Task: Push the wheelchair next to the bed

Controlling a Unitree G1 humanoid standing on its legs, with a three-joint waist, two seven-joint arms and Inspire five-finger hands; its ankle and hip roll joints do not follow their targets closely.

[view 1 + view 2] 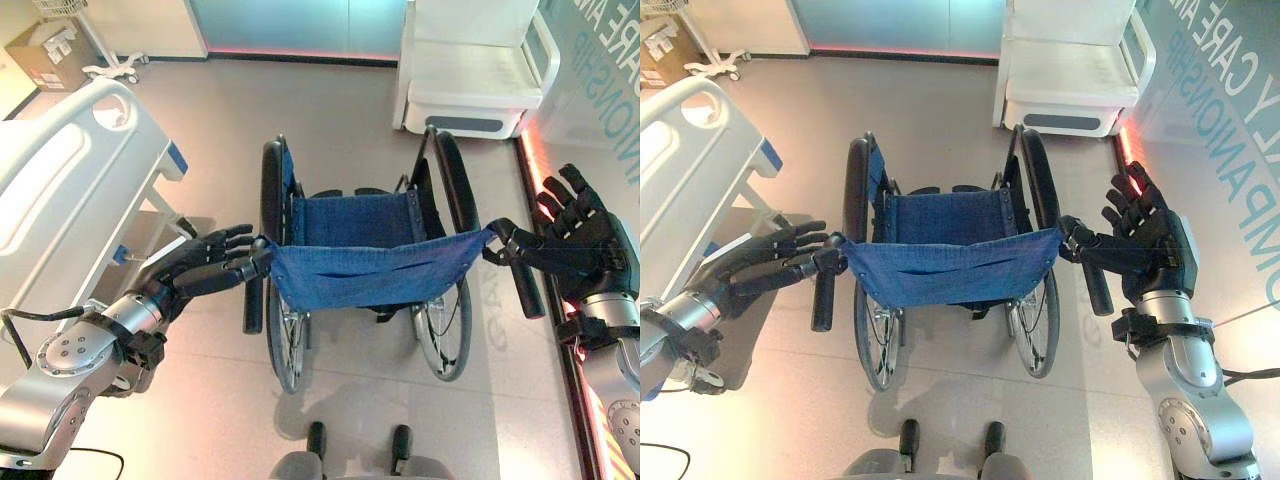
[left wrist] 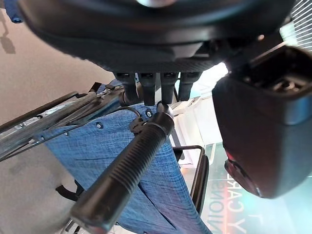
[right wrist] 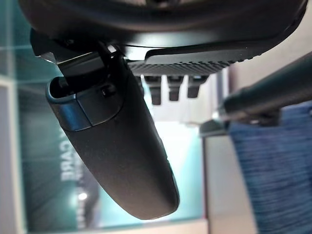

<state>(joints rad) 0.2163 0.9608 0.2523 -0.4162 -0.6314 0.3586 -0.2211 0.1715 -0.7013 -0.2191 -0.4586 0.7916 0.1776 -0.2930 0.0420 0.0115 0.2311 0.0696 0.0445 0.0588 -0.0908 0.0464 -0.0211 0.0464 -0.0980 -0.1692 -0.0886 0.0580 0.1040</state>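
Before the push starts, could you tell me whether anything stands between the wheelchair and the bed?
Nothing visible does. The bed stands to the left of the wheelchair, with bare floor between them. Both hands are open at the push handles: the left hand at the left one, the right hand at the right one.

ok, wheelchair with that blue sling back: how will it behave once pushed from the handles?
The wheelchair will likely roll easily on its big spoked wheels over the smooth floor. Its blue fabric back sags, so probably floppy; push via both handles. Uneven force from the left hand and right hand may swing it.
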